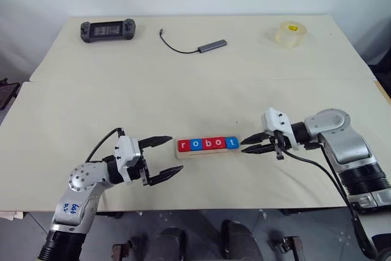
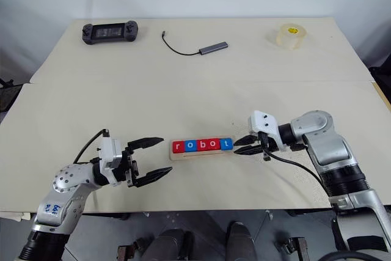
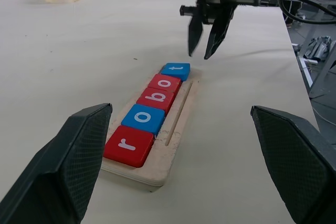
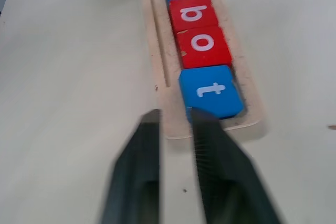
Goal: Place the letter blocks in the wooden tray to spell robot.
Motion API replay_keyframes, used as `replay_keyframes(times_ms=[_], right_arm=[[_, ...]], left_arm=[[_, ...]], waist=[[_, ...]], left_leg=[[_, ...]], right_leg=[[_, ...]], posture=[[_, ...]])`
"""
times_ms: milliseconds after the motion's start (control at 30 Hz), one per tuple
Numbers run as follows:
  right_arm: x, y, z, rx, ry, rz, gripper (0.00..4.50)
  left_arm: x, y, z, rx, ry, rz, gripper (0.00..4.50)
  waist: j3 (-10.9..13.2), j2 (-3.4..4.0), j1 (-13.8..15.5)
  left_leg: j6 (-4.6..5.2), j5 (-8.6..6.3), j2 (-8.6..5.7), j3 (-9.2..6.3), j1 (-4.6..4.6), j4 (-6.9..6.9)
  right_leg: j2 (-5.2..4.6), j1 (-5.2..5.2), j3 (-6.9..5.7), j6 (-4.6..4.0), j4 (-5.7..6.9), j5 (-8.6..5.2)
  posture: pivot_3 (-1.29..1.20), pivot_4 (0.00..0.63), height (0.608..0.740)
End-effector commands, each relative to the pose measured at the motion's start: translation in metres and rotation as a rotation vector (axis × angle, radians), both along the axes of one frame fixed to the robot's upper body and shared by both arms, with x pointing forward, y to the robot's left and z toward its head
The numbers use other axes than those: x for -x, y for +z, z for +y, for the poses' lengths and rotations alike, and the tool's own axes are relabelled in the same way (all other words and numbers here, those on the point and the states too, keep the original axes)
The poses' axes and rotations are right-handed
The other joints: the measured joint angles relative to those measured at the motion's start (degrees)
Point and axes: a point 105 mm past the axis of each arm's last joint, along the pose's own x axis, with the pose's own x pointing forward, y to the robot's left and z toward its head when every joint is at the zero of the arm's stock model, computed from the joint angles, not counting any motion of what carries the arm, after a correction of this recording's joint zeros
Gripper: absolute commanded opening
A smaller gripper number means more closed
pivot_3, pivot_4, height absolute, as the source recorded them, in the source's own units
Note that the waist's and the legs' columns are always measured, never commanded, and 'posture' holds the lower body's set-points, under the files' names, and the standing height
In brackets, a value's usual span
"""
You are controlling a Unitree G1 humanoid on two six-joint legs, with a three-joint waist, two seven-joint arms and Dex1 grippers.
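Beige table up top has a game controller, USB hub and tape roll along the far edge, well clear. Wooden tray lies crosswise between both grippers, letter blocks reading robot. Left wrist view: left gripper spread wide, empty. Right wrist view: right gripper pinched together beside the blue t.

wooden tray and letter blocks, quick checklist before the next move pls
1. All five letter blocks in the wooden tray: ok.
2. They read r, o, b, o, t: ok.
3. Blue t block sitting flat: cannot tell.
4. Right hand shut, holding nothing, at the tray's t end: ok.
5. Left hand open, empty, apart from the tray: ok.
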Motion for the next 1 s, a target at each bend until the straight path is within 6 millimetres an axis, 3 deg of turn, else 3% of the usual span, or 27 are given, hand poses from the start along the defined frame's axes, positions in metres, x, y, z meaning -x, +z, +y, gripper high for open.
replay_keyframes(times_ms=[33,367,533,667,733,867,1000], right_arm=[[-0.005,-0.001,0.01,-0.025,-0.013,-0.041,0.04],[-0.017,0.001,0.014,-0.044,-0.045,-0.074,0.04],[-0.008,0.026,-0.001,-0.159,-0.08,-0.093,0.04],[0.008,0.034,-0.031,-0.2,-0.151,-0.158,0.88],[0.009,0.04,-0.041,-0.256,-0.209,-0.27,1.59],[0.04,0.034,-0.065,-0.369,-0.233,-0.18,2.93],[0.05,0.027,-0.072,-0.39,-0.271,-0.177,4.31]], left_arm=[[0.002,0.009,-0.002,-0.004,-0.013,-0.047,4.5],[-0.001,0.01,-0.001,-0.009,-0.008,-0.053,4.5],[-0.001,0.011,0.003,-0.012,0.007,-0.059,4.5],[0.002,0.008,0.017,-0.03,0.035,-0.04,4.5],[0.003,0.006,0.025,-0.042,0.053,-0.032,4.5],[-0.001,0.009,0.042,-0.059,0.1,-0.024,4.5],[-0.005,0.007,0.055,-0.075,0.129,-0.008,4.5]], waist=[[0.0,0.0,0.0],[0.0,0.0,0.02],[0.0,0.0,0.11],[0.0,0.0,0.81],[-0.01,-0.01,0.9],[-0.01,-0.01,1.21],[-0.01,-0.01,1.2]], left_leg=[[0.0,0.0,0.0,0.0,0.0,0.0],[0.0,0.0,-0.02,-0.01,0.0,0.01],[0.0,0.0,-0.02,-0.01,0.0,0.0],[0.02,-0.01,-0.03,-0.1,-0.03,-0.03],[0.01,-0.03,-0.02,-0.09,-0.02,-0.04],[0.01,-0.02,-0.01,-0.02,0.0,-0.04],[0.02,-0.02,-0.01,0.09,0.09,-0.01]], right_leg=[[0.0,0.0,0.0,0.0,0.0,0.0],[-0.01,0.0,0.0,0.0,0.0,0.0],[-0.01,0.0,-0.01,0.0,0.0,0.0],[-0.02,0.02,-0.07,0.0,-0.08,0.0],[0.0,0.05,-0.07,0.0,-0.1,0.0],[0.0,0.03,-0.04,0.0,-0.06,0.0],[0.0,0.08,0.06,0.0,-0.06,0.0]], posture=[[0.0,0.15,0.74],[0.0,0.15,0.74],[0.0,0.15,0.74],[0.0,0.15,0.74],[0.0,0.15,0.74],[0.0,0.15,0.74],[0.0,0.15,0.74]])
